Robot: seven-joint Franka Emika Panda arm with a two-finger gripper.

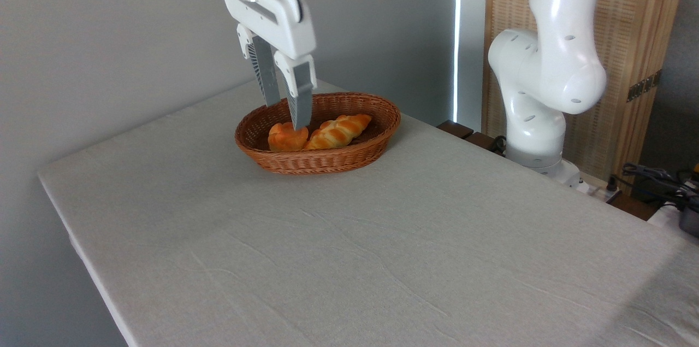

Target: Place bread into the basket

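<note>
The bread (339, 131) lies inside the basket (382, 112), stretched from the middle toward the right end, with its left tip touching a small round bun (285, 138) that sits in the left part. The basket rests on the table (349, 237), near its far edge, on a pale wrinkled cloth. The gripper (284, 115) hangs over the basket's left half, pointing down, its fingers apart with a wide gap and nothing between them. The nearer fingertip (300, 117) ends above the bun; whether it touches cannot be told. The farther finger reaches down behind the near one, in front of the basket's back wall. The arm's white base (538, 139) stands at the table's right rear
</note>
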